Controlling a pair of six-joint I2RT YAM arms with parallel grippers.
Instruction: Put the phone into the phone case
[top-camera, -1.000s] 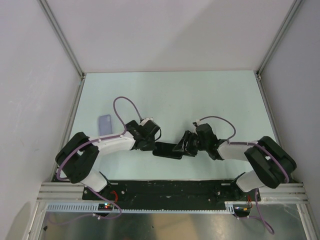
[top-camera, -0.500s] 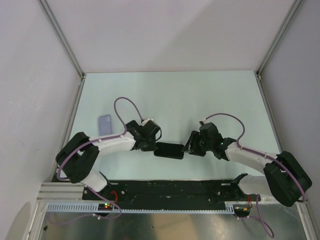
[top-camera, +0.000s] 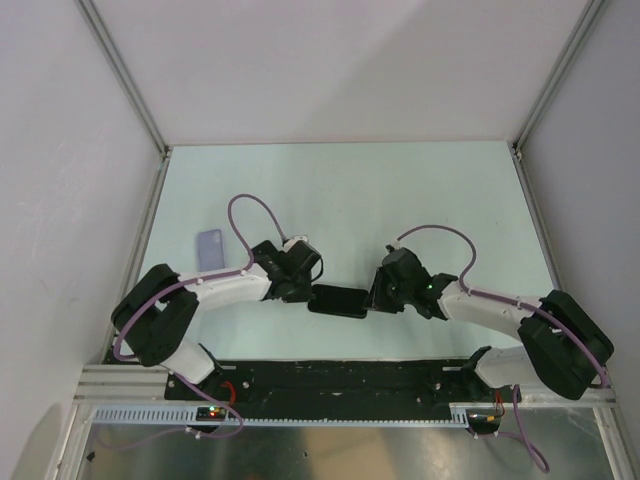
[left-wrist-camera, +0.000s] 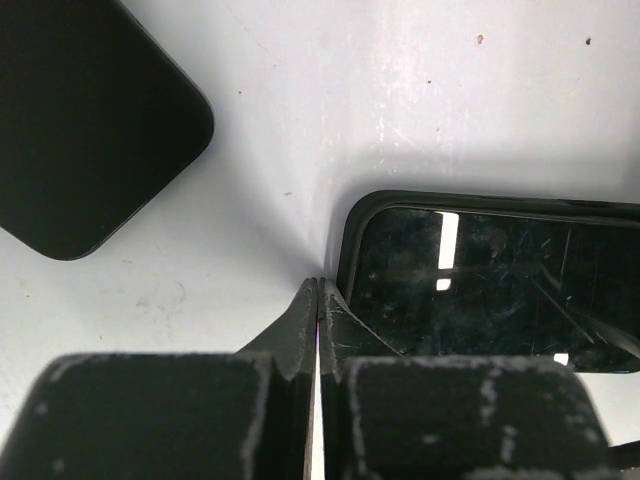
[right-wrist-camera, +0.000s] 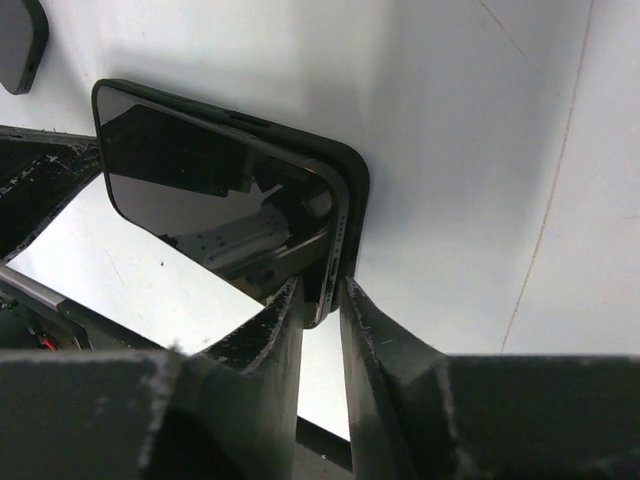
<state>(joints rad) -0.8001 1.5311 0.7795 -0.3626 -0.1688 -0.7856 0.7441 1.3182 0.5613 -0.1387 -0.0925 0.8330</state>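
The black phone (top-camera: 338, 300) lies screen up between my two grippers near the table's front edge. In the left wrist view its glass (left-wrist-camera: 480, 290) sits inside the dark phone case rim (left-wrist-camera: 345, 240). My left gripper (top-camera: 307, 292) is shut, and its tips (left-wrist-camera: 318, 285) rest at the case's near left corner. My right gripper (top-camera: 373, 298) is at the phone's right end. In the right wrist view its jaws (right-wrist-camera: 320, 290) are closing around the phone's edge (right-wrist-camera: 210, 190), which stands slightly proud of the case (right-wrist-camera: 355, 180) at that corner.
A small lavender flat rectangle (top-camera: 209, 247) lies at the left, beyond the left arm. A black flat object with rounded corners (left-wrist-camera: 80, 130) lies near the phone's left end. It also shows small in the right wrist view (right-wrist-camera: 15, 40). Side walls enclose the table.
The right arm's elbow swung out to the right, then partly back, while its gripper stayed at the phone's right end. The phone shifted slightly. The left arm has not moved.
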